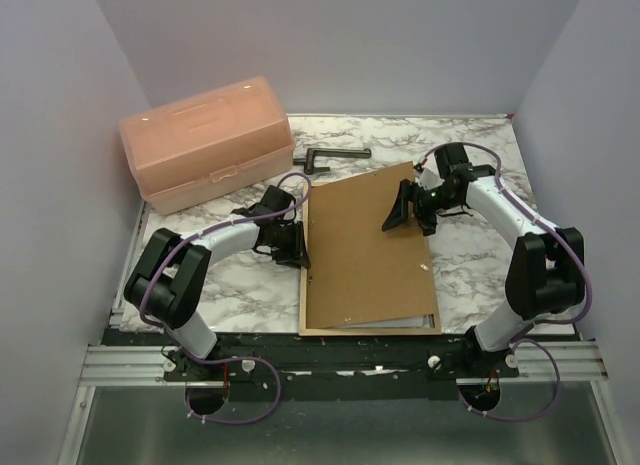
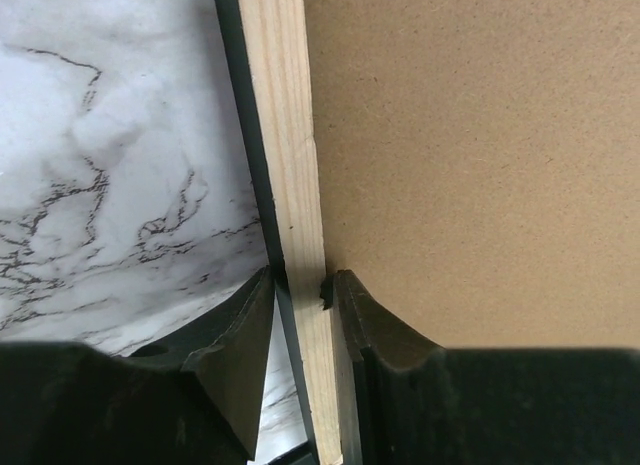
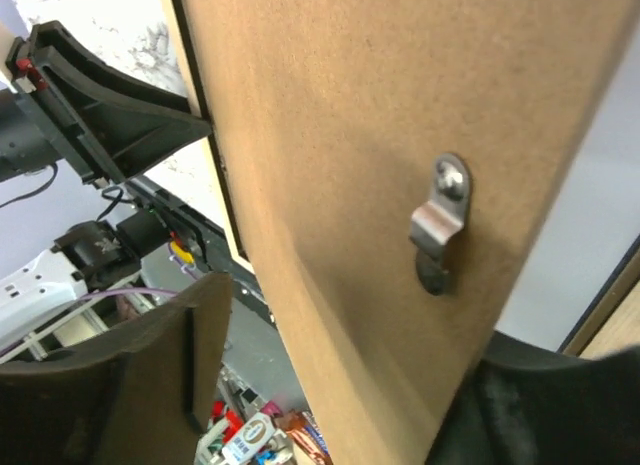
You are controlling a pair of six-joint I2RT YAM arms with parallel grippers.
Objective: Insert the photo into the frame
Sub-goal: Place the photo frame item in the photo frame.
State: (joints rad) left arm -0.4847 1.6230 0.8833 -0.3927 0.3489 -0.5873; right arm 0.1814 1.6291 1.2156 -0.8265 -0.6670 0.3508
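**Frame rail pinched, board between spread jaws**

The left jaws pinched the tan wooden rail of the frame (image 2: 290, 185), one finger on its outer side above the marble bench (image 2: 120, 165), the other on its inner side against the brown backing board (image 1: 365, 250). The right jaws stood spread with the board's edge between them, its metal hanger clip (image 3: 440, 223) just beyond the fingers. The photo could not be made out.
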